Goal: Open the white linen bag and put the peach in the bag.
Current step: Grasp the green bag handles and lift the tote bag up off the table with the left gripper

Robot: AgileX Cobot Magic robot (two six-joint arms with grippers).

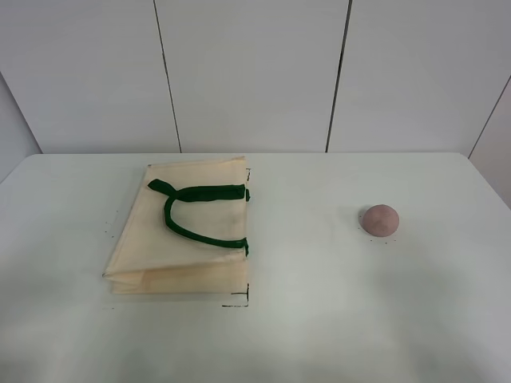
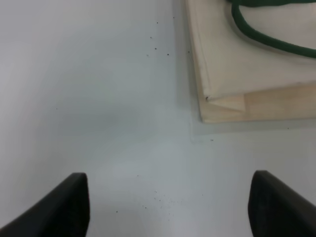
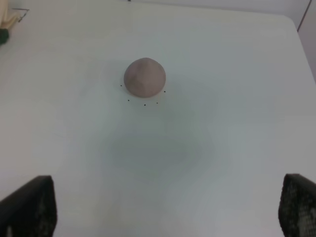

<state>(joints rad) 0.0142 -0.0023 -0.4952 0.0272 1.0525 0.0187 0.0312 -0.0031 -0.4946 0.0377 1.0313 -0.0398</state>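
Observation:
The white linen bag lies flat and closed on the left of the table, its dark green handles on top. The peach sits alone on the right. Neither gripper shows in the exterior high view. In the left wrist view my left gripper is open and empty, short of a corner of the bag. In the right wrist view my right gripper is open and empty, with the peach ahead of it and apart from it.
The white table has rounded far corners and a white panelled wall behind it. Small black marks are drawn on the table around the bag and the peach. A bag corner shows at the right wrist view's edge.

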